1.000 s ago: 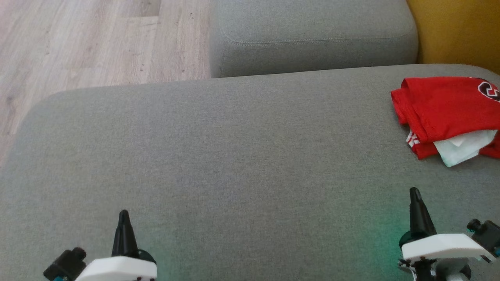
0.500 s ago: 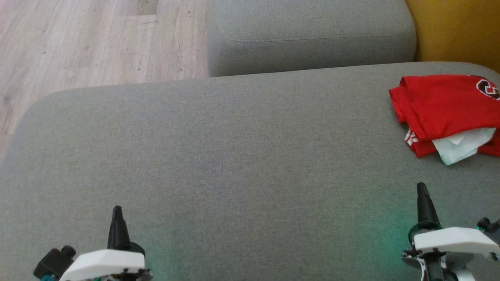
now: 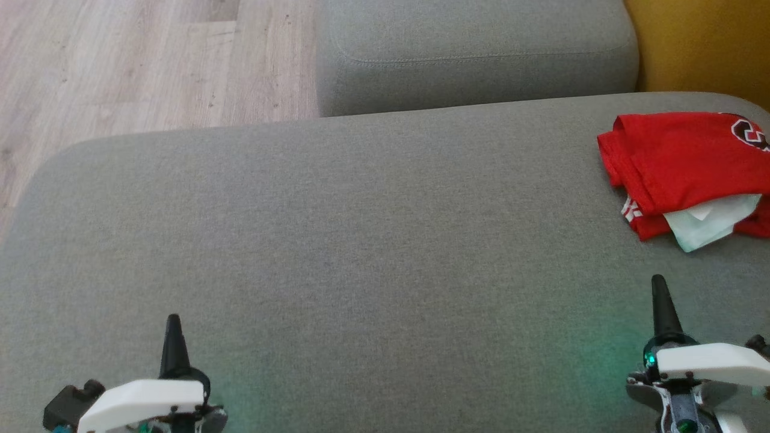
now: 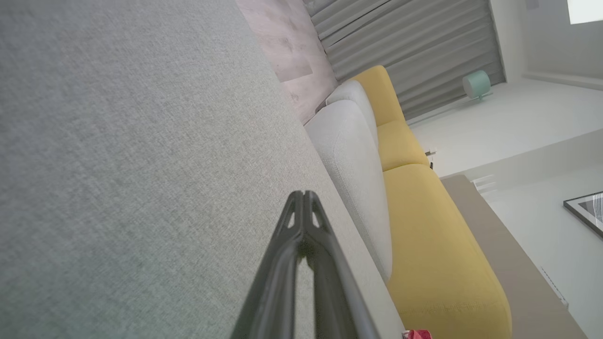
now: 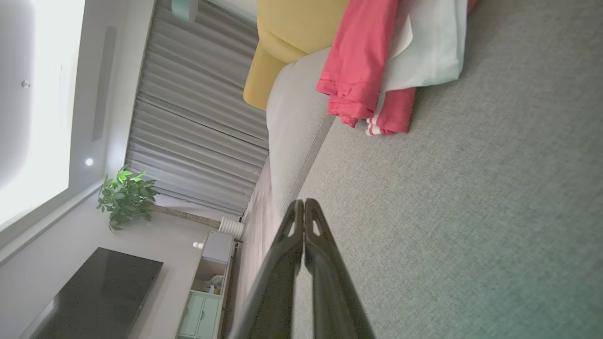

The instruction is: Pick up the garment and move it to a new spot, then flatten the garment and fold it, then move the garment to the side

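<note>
A red garment (image 3: 686,159), folded with a white piece poking out of its near edge, lies at the far right of the grey sofa seat (image 3: 361,240). The right wrist view shows the same garment (image 5: 362,61) ahead at the top. My right gripper (image 3: 659,282) hovers low at the lower right, short of the garment, shut with nothing in it; its tips (image 5: 304,203) meet. At the lower left, my left gripper (image 3: 173,320) is also shut and holds nothing, tips (image 4: 303,195) pressed together over bare seat fabric.
A grey cushion block (image 3: 475,54) stands beyond the seat's far edge, with a yellow sofa part (image 3: 704,42) at the top right. Wooden floor (image 3: 120,66) lies past the seat's left and far edges. The wide middle of the seat is bare fabric.
Both grippers have drawn outward and slightly up in the head view, the left one leftward and the right one rightward. The whole picture has shifted a little; the garment lies as before.
</note>
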`<state>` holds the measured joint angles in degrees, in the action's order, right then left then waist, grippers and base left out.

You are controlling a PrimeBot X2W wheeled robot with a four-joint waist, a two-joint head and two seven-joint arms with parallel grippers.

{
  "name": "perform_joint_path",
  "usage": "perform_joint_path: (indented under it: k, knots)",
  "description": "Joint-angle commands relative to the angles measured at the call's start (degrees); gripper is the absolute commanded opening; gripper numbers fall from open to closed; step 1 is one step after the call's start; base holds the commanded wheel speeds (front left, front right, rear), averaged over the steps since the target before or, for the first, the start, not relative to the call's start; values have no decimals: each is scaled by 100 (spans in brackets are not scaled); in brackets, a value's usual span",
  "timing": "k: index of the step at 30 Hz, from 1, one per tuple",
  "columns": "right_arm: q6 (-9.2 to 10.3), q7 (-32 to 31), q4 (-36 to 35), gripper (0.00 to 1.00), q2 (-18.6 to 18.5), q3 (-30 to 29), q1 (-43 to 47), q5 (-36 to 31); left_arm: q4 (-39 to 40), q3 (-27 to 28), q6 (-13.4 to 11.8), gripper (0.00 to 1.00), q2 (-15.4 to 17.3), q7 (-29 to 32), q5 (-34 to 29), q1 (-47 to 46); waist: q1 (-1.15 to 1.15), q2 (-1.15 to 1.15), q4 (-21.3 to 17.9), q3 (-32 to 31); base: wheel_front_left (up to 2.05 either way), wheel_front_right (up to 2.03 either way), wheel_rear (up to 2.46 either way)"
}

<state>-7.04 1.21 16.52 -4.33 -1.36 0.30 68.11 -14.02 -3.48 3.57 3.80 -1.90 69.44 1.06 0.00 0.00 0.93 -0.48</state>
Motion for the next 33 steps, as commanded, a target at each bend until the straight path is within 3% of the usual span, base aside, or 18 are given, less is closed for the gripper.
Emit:
perform_joint_path:
  k: [1,33]
  knots:
    - [-34,-49,-209,0,-16,28,-328,188,149,212,48,0,85,40,169,-334,0,0,-3,2,0,0,0]
    - [-44,-591,-253,0,36,-331,-603,2277,23,713,356,0,73,591,2219,-667,0,0,-83,59,0,0,0]
